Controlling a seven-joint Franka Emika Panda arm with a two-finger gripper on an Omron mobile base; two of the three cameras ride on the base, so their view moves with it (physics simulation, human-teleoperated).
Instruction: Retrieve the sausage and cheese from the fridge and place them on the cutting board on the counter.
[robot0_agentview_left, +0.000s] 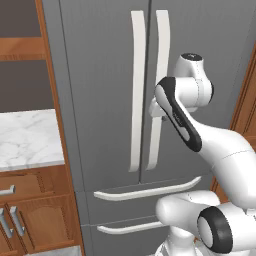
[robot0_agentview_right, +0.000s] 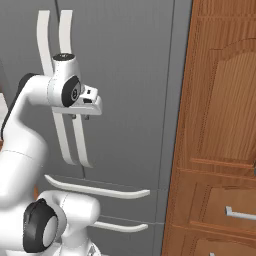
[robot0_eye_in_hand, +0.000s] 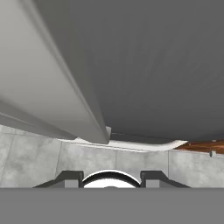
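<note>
On the fridge (robot0_agentview_left: 100, 75), two long handles, two drawer handles; jaws' state unclear.

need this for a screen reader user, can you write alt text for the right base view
A white robot arm holds its gripper at the right door's long pale handle on a closed grey French-door fridge. Two drawer handles run below, and a brown wooden cabinet stands to the right.

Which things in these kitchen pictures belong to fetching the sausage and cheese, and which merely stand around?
Job:
fridge, doors closed
its right door handle
gripper, at that handle
counter

Standing around:
wooden cabinets
fridge drawer handles
</note>
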